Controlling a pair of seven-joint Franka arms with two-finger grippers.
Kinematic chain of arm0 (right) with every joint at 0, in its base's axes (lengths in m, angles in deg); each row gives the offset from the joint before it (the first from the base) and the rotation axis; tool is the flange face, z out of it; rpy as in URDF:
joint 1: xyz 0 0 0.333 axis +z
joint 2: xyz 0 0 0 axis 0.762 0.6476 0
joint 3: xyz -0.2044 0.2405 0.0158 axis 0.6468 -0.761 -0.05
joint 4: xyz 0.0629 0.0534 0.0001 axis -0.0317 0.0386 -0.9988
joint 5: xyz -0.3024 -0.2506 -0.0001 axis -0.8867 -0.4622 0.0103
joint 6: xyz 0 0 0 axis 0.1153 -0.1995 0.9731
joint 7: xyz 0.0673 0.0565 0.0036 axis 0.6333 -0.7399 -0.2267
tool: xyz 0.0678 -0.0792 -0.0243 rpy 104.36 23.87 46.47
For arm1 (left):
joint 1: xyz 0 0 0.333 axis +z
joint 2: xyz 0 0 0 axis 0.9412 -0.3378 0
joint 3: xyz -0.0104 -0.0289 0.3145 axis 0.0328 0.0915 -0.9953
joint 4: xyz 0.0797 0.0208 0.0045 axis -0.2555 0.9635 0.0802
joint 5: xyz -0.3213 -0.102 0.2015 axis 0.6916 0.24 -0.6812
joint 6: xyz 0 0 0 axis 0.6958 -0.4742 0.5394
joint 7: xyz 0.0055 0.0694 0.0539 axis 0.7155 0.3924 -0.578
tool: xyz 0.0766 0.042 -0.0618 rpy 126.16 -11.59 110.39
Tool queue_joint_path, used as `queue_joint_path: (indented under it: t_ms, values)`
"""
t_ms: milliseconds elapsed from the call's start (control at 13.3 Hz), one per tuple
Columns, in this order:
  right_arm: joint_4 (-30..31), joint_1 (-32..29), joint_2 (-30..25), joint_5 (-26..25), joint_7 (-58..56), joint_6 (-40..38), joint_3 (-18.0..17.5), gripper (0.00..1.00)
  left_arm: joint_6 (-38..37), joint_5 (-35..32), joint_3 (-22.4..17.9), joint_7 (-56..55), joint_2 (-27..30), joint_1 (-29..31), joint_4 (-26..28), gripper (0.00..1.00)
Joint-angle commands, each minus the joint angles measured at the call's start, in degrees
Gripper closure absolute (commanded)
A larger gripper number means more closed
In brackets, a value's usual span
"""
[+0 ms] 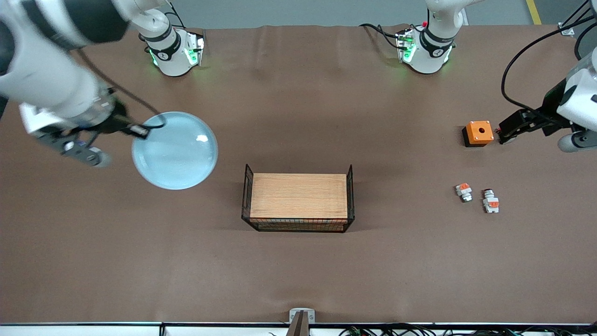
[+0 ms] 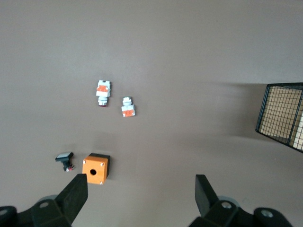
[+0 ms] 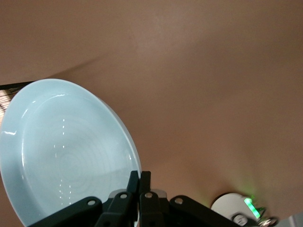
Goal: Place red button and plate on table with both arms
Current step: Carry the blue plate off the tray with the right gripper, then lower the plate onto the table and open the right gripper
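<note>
Lying on the table (image 1: pixel 298 275) toward the left arm's end, the red button (image 1: pixel 490 201) looks already placed, just beside an orange box (image 1: pixel 478 133). The plate (image 1: pixel 175 150) remains: the right gripper (image 3: pixel 139 182) pinches its rim with fingers closed, and it seems tilted, not yet released. The left gripper (image 2: pixel 142 191) hangs wide apart and empty over the table by the orange box. A wooden board (image 1: pixel 298 196) with wire sides sits mid-table on plain brown sheet.
</note>
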Motion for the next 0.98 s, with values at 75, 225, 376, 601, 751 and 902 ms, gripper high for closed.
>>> queue_joint_path:
  t_ms: [75, 225, 376, 601, 751, 902]
  values:
    - [9.4, -9.4, -0.4, 0.7, -17.8, 10.6, -1.2, 0.96, -2.4, -0.2, -0.3, 1.3, 1.9, 0.1, -1.7, 0.0]
    - [16.1, -13.3, 0.2, 0.7, -25.9, 19.1, -1.2, 0.96, -2.4, -0.1, -3.5, 4.8, 3.9, -3.3, -0.5, 0.0]
    - [20.3, -15.9, 2.1, 0.6, -30.7, 26.2, -1.1, 0.96, -3.3, 5.2, -13.8, 5.8, 7.0, -11.0, 2.9, 0.0]
    - [21.4, -19.4, 7.8, 0.7, -38.0, 32.6, -1.2, 0.96, -3.3, 6.7, -22.1, 7.8, 9.5, -18.3, 6.9, 0.0]
    - [21.4, -21.3, 11.9, 0.7, -42.7, 36.4, -1.2, 0.96, -2.9, 6.6, -26.7, 8.7, 10.9, -22.8, 9.3, 0.0]
    - [21.4, -22.5, 15.0, 0.7, -45.5, 39.2, -1.2, 0.96, -0.6, 6.2, -30.6, 8.7, 14.3, -27.4, 13.9, 0.0]
